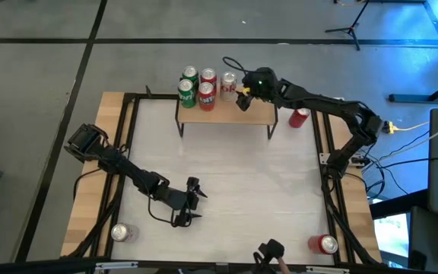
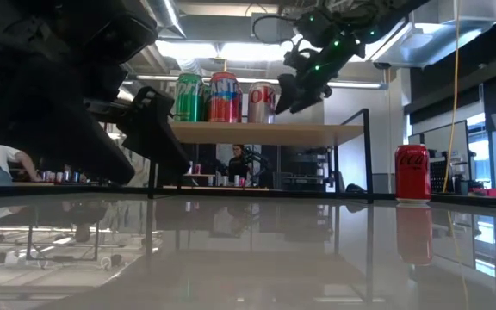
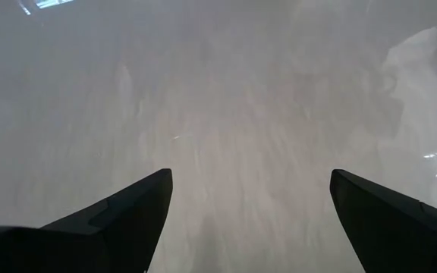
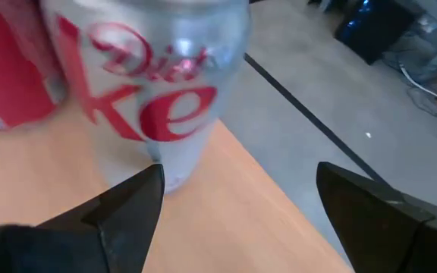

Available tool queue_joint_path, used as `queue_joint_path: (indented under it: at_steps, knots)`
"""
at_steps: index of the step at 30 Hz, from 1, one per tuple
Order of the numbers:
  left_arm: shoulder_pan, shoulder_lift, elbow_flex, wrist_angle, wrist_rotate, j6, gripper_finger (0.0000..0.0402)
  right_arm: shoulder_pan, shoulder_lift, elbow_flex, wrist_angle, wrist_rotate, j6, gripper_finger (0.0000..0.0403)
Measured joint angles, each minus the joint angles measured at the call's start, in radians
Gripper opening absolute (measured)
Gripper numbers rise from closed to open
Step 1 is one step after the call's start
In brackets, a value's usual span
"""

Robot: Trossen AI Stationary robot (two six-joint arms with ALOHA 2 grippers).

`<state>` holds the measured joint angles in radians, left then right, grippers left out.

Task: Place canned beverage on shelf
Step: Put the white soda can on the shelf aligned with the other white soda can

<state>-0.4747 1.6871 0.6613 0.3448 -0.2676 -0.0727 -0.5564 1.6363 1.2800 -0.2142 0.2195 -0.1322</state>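
The shelf (image 1: 234, 113) stands at the table's far edge, its light-wood board on thin black legs. Several upright cans stand on it: two green (image 1: 188, 84), two red (image 1: 207, 87) and a silver Diet Coke can (image 4: 165, 83) at the right of the group. My right gripper (image 4: 234, 178) hovers open over the board just right of the silver can, which stands ahead of one fingertip (image 4: 139, 197) and not between the fingers. My left gripper (image 1: 195, 202) hangs open over the bare tabletop near the front left.
A red cola can (image 1: 299, 116) stands upright on the table right of the shelf. Two more cans stand near the front corners, one at the left (image 1: 120, 232) and one at the right (image 1: 325, 243). The shelf board's right half (image 1: 257, 113) is bare.
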Motion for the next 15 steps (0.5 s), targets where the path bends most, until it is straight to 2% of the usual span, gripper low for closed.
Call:
queue_joint_path:
  at_steps: [6, 15]
  knots:
    - [0.0, 0.0, 0.0, 0.007, 0.0, 0.0, 0.0348, 0.0, 0.002, 0.0, 0.016, 0.052, -0.024, 0.0342]
    - [0.0, 0.0, 0.0, 0.008, 0.0, 0.0, 0.0348, 0.0, 0.002, 0.0, 0.064, 0.026, -0.028, 0.0342]
